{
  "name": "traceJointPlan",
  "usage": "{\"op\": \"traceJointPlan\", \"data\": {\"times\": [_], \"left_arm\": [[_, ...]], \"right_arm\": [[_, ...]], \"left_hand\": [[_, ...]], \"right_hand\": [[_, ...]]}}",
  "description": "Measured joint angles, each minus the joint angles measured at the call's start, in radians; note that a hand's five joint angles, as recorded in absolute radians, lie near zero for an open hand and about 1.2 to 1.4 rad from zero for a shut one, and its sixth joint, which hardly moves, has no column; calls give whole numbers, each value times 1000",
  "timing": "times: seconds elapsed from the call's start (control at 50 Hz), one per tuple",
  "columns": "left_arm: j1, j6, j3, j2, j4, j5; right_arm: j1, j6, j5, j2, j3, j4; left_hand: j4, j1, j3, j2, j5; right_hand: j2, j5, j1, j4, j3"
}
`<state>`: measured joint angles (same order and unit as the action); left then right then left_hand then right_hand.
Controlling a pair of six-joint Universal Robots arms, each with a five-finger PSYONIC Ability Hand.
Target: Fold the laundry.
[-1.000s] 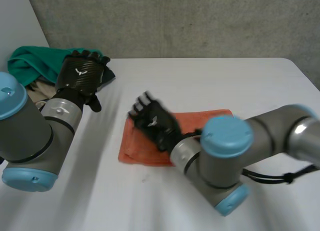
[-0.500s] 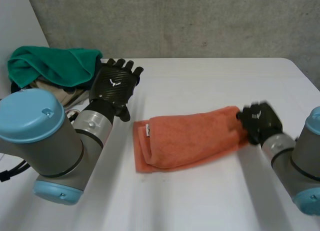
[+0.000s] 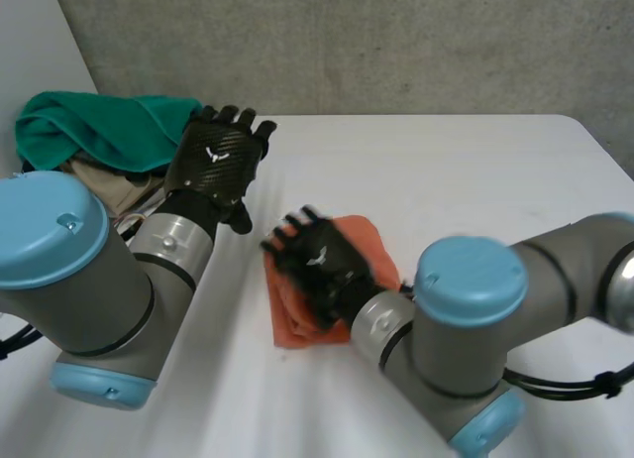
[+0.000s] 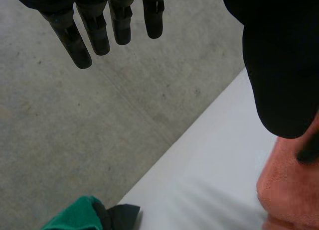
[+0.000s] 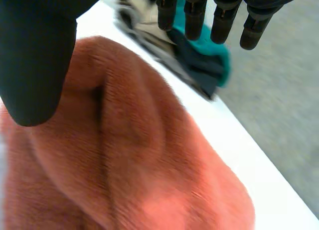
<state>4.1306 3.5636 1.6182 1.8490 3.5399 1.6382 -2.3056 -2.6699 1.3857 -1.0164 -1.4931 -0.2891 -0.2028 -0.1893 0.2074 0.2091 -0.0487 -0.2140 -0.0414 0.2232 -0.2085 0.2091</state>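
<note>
Orange towel (image 3: pixel 290 322) is now seen doubled into a short bundle near the middle of the white table (image 3: pixel 466 171); 0.5 s ago it was stretched long toward 3 o'clock. The right hand (image 3: pixel 322 265), then at that far end, is placed over the bundle, fingers straight and spread, nothing pinched. The left hand (image 3: pixel 216 166) is held at the towel's 10 o'clock as before, fingers spread and empty, beside the green cloth (image 3: pixel 99 126).

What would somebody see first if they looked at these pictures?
Probably the bright orange towel, folded small in the middle of the white table, with the right hand open over it. Then the left hand, open, beside a green cloth heaped at the table's far left.
</note>
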Motion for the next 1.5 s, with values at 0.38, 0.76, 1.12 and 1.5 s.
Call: {"op": "traceJointPlan", "data": {"times": [0.38, 0.76, 1.12, 1.5], "left_arm": [[-203, -201, -335, 286, -170, 71], [-173, -134, -278, 384, -368, 218], [-144, -21, -283, 291, -347, 154], [-74, -117, -459, 159, -410, -551]], "right_arm": [[304, -437, 36, -107, 110, 314], [254, -423, -57, 194, 332, 495], [231, -296, 42, -19, 156, 383], [317, -491, 46, -157, -258, 135]], "left_hand": [[0, 0, 0, 0, 0], [0, 0, 0, 0, 0], [0, 0, 0, 0, 1], [0, 0, 0, 0, 1]], "right_hand": [[0, 0, 0, 3, 0], [0, 0, 0, 3, 0], [6, 0, 0, 3, 0], [6, 0, 0, 3, 0]]}}
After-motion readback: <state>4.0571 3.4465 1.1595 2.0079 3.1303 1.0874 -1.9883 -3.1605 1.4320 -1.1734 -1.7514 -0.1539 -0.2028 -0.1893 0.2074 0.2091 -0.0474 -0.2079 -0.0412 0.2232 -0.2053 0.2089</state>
